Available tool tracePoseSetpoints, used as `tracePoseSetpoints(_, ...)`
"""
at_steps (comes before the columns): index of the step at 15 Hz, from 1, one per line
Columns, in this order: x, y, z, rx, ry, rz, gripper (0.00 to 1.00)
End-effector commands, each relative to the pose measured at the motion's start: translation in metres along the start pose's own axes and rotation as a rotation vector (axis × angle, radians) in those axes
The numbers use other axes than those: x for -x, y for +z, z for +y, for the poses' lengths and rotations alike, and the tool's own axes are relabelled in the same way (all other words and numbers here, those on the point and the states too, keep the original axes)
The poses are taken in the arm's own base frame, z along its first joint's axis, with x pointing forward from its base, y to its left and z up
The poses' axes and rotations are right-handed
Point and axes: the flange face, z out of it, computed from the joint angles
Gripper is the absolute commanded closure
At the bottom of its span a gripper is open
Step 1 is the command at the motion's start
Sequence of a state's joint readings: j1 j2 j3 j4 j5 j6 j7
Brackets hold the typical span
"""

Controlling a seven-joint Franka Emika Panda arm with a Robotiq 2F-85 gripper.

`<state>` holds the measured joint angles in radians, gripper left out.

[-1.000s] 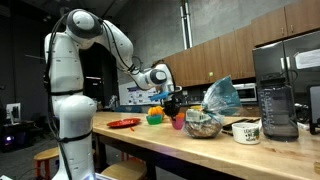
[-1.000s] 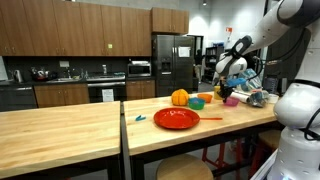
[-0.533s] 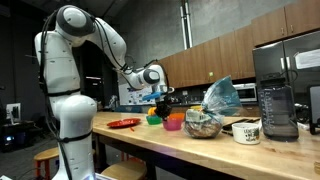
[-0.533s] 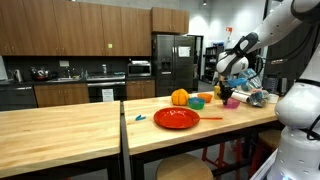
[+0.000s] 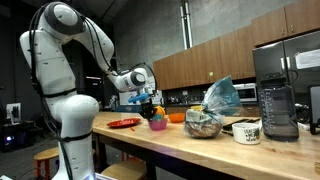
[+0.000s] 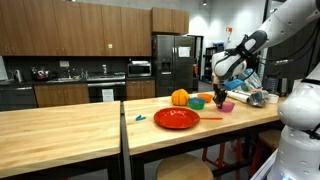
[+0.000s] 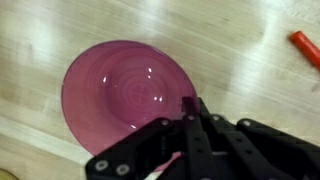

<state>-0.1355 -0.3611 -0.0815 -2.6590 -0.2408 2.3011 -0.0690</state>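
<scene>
In the wrist view a purple-pink bowl shows just over the wooden countertop, mouth up and empty. My gripper is shut, its black fingers pinched on the bowl's near rim. In both exterior views the arm reaches over the counter with the gripper pointing down and the pink bowl hanging below it. I cannot tell whether the bowl's base touches the wood.
A red plate, an orange fruit and a green bowl lie nearby. An orange bowl, a bag of bread, a mug and a water bottle stand further along. A red stick lies by the bowl.
The arm has swung along the counter towards the red plate, carrying the pink bowl away from the bag of bread. The jaws stayed shut throughout.
</scene>
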Motion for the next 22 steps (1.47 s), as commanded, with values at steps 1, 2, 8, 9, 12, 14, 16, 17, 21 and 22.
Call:
tracePoseSetpoints(1,0.014,-0.004,-0.044,0.014,-0.104,0.003,0.99)
tracePoseSetpoints(2,0.017,-0.006,-0.058,0.013,-0.137,-0.005,0.99)
tracePoseSetpoints(8,0.039,-0.018,-0.126,0.043,-0.323,-0.008,0.99)
tracePoseSetpoints(9,0.039,-0.02,-0.133,0.054,-0.35,0.01,0.99)
tracePoseSetpoints(12,0.038,-0.024,-0.146,0.052,-0.396,0.028,0.99)
tracePoseSetpoints(14,0.035,-0.026,-0.148,0.044,-0.413,0.04,0.99)
tracePoseSetpoints(16,0.033,-0.027,-0.147,0.041,-0.426,0.051,0.99)
tracePoseSetpoints(17,0.031,-0.028,-0.146,0.037,-0.432,0.056,0.99)
tracePoseSetpoints(21,0.027,-0.026,-0.138,0.046,-0.433,0.086,0.68)
tracePoseSetpoints(22,0.026,-0.026,-0.136,0.043,-0.423,0.088,0.64)
